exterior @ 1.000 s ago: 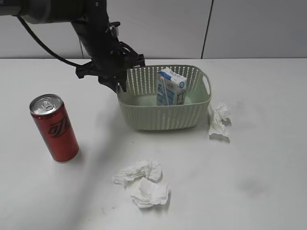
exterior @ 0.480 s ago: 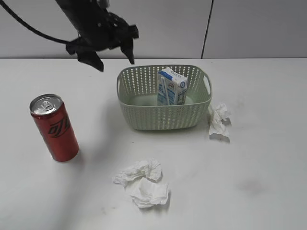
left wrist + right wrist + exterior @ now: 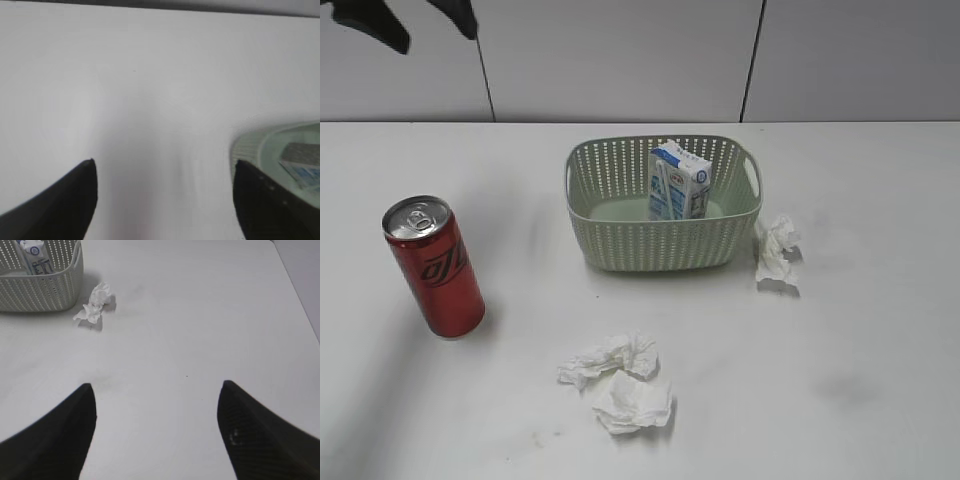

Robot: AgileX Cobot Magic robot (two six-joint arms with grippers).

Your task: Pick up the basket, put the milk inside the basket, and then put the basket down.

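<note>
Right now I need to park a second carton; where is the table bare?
Bare: the near-right table, right of the tissue wads; also between the red can and the basket. Crowded: a tissue hugs the basket's right end.

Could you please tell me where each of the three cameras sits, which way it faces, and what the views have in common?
Exterior view: raised in front of the table, slanting down at the basket, milk and red can; the left gripper shows top left.
Left wrist view: on the left arm, looking down past open jaws at bare table, basket edge at right.
Right wrist view: on the right arm, looking down past open jaws toward the crumpled tissue.
All three share basket and milk.
</note>
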